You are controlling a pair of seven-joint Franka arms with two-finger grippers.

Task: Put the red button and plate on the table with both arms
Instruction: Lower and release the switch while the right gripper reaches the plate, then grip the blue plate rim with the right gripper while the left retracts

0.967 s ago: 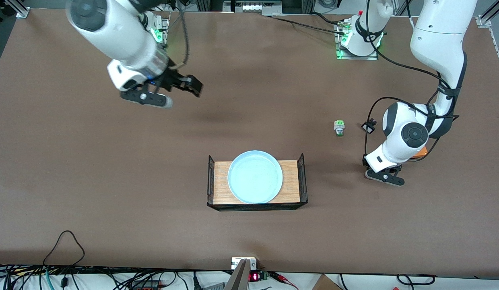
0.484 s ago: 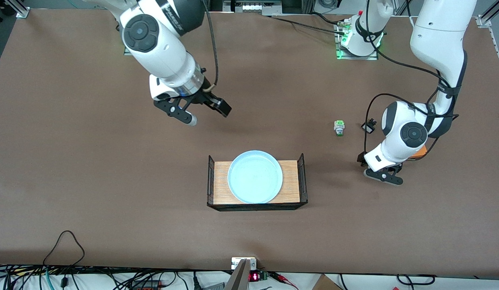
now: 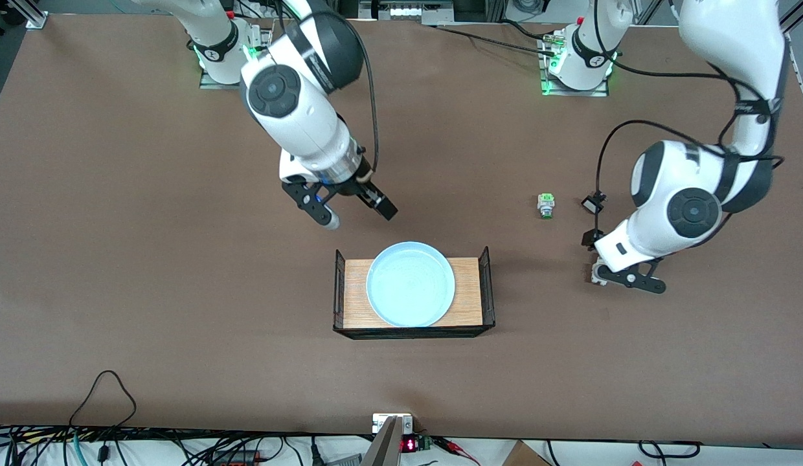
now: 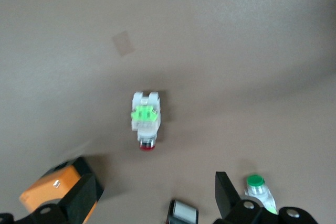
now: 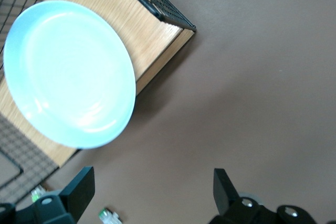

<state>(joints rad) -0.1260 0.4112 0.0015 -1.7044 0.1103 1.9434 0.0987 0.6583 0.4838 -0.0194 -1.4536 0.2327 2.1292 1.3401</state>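
The red button [image 4: 144, 121] lies on its side on the brown table [image 3: 181, 291], toward the left arm's end; in the front view only its pale body [image 3: 595, 271] peeks out beside the left hand. My left gripper [image 3: 626, 278] [image 4: 155, 198] hangs open above it, holding nothing. The pale blue plate [image 3: 411, 285] [image 5: 68, 72] rests on a wooden tray [image 3: 469, 294] at mid-table. My right gripper [image 3: 353, 212] [image 5: 152, 187] is open and empty over the table, just short of the tray's edge on the robots' side.
A green-capped button part [image 3: 545, 206] [image 4: 257, 184] stands farther from the front camera than the red button. An orange box [image 4: 52, 195] lies under the left arm. The tray has upright black mesh ends [image 3: 486, 285]. Cables run along the table's near edge.
The left gripper opened, let go of the red button on the table and rose. The right arm swung from its end of the table toward the tray.
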